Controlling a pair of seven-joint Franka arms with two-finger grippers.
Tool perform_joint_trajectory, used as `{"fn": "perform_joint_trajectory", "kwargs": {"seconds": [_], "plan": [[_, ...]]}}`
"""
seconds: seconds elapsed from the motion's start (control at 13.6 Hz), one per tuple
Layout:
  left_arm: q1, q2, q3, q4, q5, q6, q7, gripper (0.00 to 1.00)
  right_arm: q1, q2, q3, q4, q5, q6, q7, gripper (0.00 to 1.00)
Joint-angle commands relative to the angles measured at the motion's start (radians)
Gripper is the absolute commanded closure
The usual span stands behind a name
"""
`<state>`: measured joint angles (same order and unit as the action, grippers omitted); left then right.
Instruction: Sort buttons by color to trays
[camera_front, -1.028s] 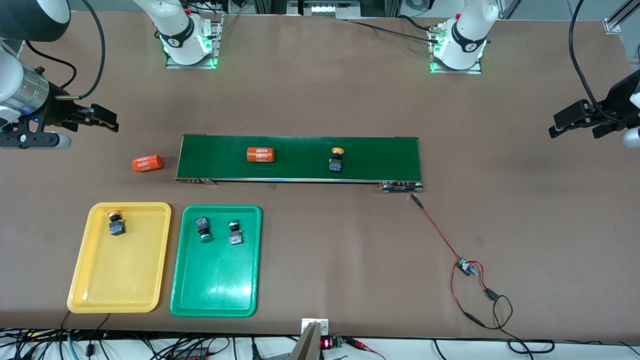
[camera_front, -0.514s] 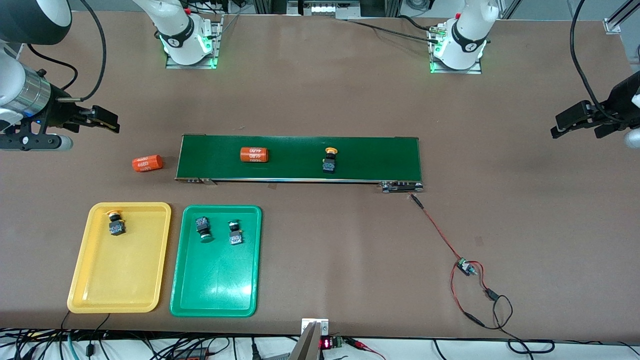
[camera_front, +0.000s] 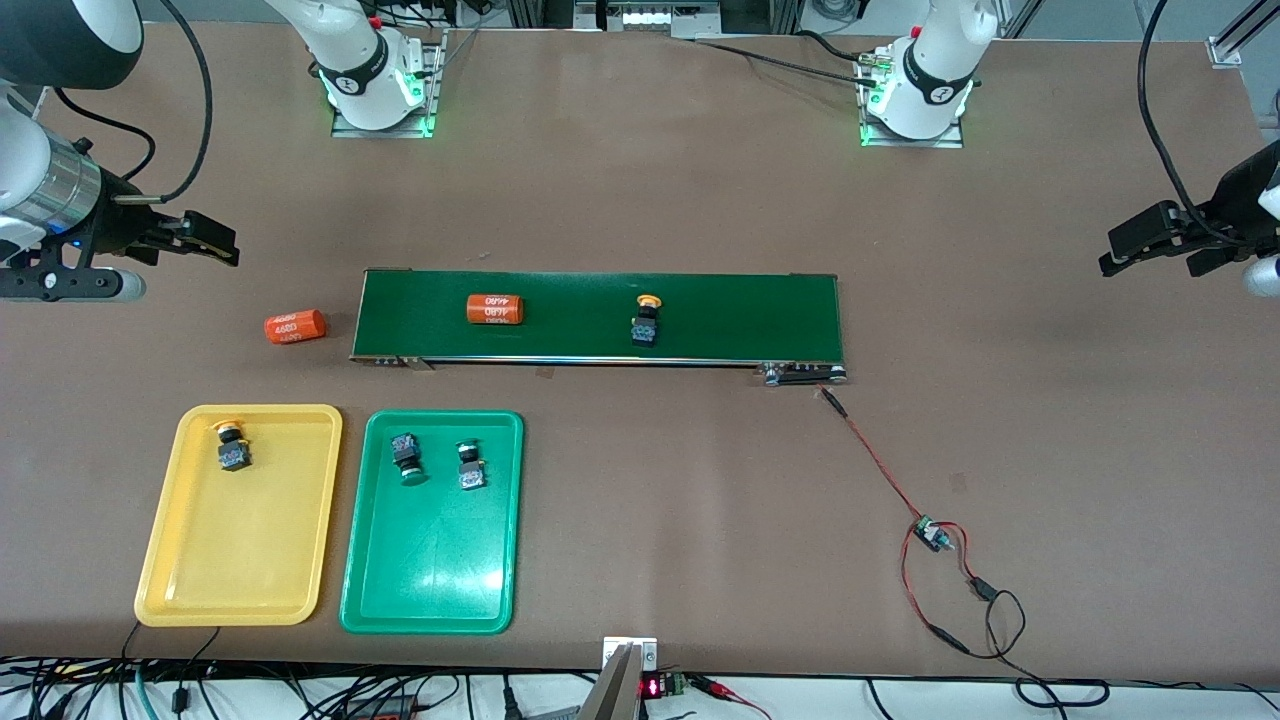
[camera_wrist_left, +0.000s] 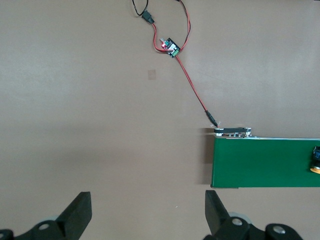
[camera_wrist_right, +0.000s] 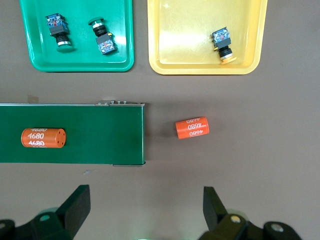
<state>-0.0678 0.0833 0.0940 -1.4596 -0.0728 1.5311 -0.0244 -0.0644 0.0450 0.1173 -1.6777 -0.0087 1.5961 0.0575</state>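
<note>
Brown tabletop (camera_front: 640, 180) is spanned by a dark-green belt (camera_front: 740, 315), on which a yellow button (camera_front: 645, 321) and an orange cylinder (camera_front: 495, 309) are carried. A second cylinder (camera_front: 295, 327) is seen off the belt's end toward the right arm. Nearer the camera, one yellow button (camera_front: 231, 446) is held in the yellow tray (camera_front: 240, 590), and two green buttons (camera_front: 406, 456) (camera_front: 470, 466) in the green tray (camera_front: 430, 590). Both grippers are kept apart and empty: the left gripper (camera_wrist_left: 148, 215) over bare table, the right gripper (camera_wrist_right: 146, 210) likewise.

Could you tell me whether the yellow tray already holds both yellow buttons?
No. The yellow tray holds one yellow button; the other lies on the conveyor belt.
</note>
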Motion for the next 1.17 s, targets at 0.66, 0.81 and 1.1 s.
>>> {"fn": "perform_joint_trajectory", "kwargs": {"seconds": [0.66,0.81,1.1], "plan": [[-0.015,-0.01,0.018,-0.005,0.018,0.003,0.021,0.0,-0.003,0.009,0.005,0.024,-0.008,-0.012,-0.014,0.0],[-0.015,-0.008,0.019,-0.004,0.018,0.003,0.021,0.0,-0.009,0.01,0.005,0.024,-0.014,-0.01,-0.018,0.0],[-0.017,-0.007,0.016,-0.004,0.018,0.024,0.021,0.0,-0.005,0.021,0.004,0.026,-0.022,-0.01,-0.019,0.0]]}}
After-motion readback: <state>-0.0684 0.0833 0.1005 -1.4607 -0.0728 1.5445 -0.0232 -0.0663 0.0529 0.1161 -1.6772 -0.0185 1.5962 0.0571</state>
